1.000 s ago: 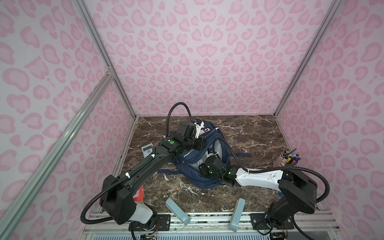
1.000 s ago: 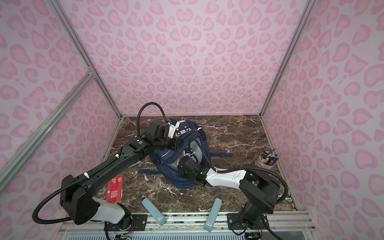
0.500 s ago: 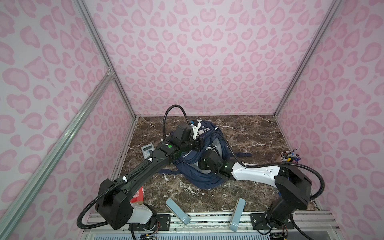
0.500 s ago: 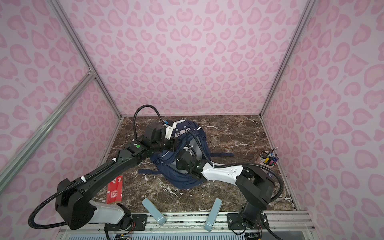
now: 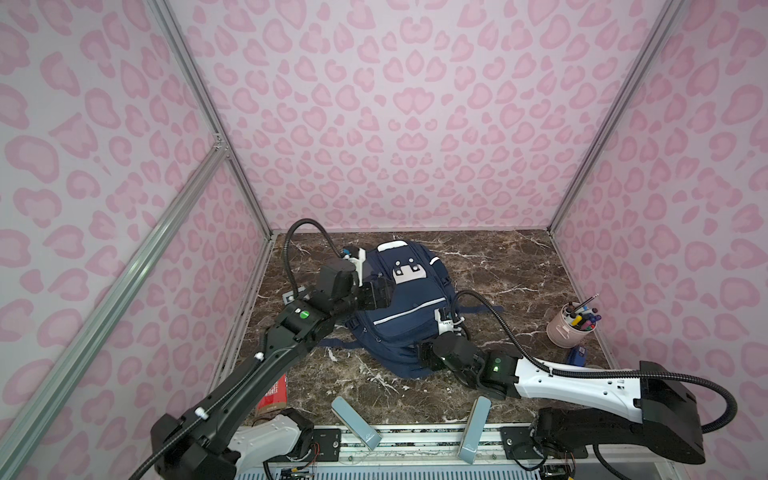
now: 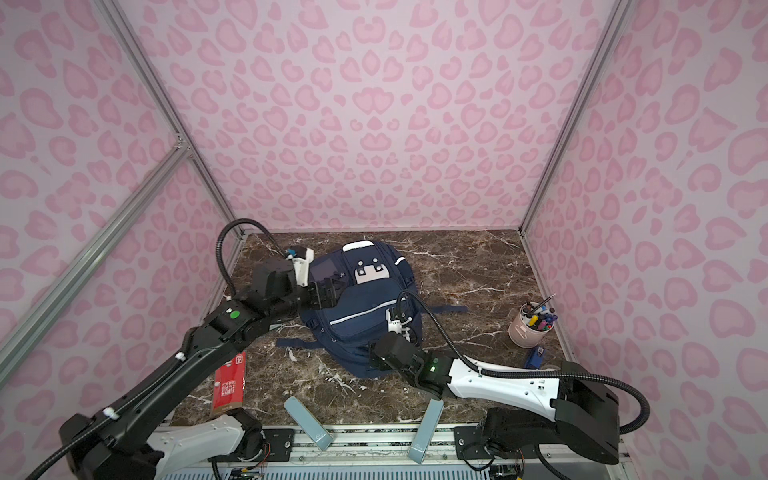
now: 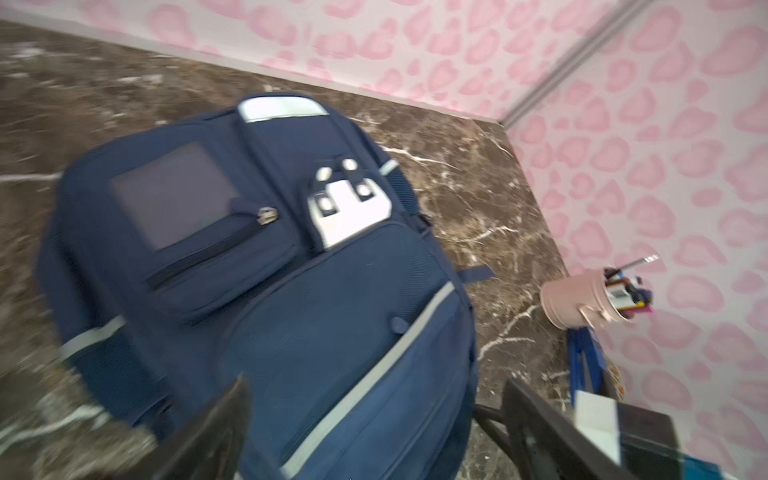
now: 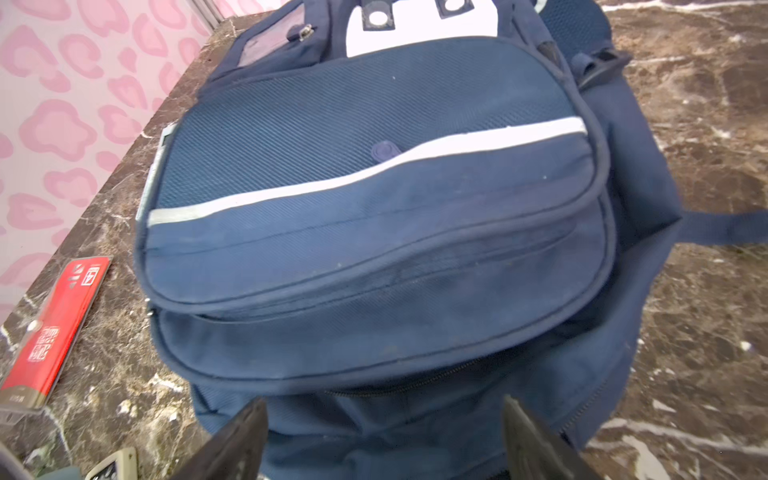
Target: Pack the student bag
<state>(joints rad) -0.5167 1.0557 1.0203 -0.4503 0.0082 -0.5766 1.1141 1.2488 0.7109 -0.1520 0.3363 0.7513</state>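
Observation:
The student bag (image 5: pixel 409 309), navy with white stripes and a white dotted patch, lies front up on the marble floor in both top views (image 6: pixel 361 311). My left gripper (image 5: pixel 376 293) hovers over the bag's left side, jaws wide open and holding nothing. The blurred left wrist view shows the bag (image 7: pixel 291 291) spanning the gap between the fingertips of that gripper (image 7: pixel 374 395). My right gripper (image 5: pixel 428 357) sits at the bag's near bottom edge, also open. In the right wrist view its fingers (image 8: pixel 245 432) flank loose bag fabric (image 8: pixel 374 208) without pinching it.
A pink cup of pens (image 5: pixel 565 328) stands at the right wall, with a small blue item (image 5: pixel 577 355) beside it. A red booklet (image 6: pixel 228 382) lies front left. Two grey-blue stands (image 5: pixel 355 422) lean at the front edge. A grey object (image 5: pixel 289 296) peeks out left of the bag.
Both grippers have opened wide. The left one let go of the bag's upper part. The right arm has drawn back toward the bag's near edge, and the bag now lies flatter.

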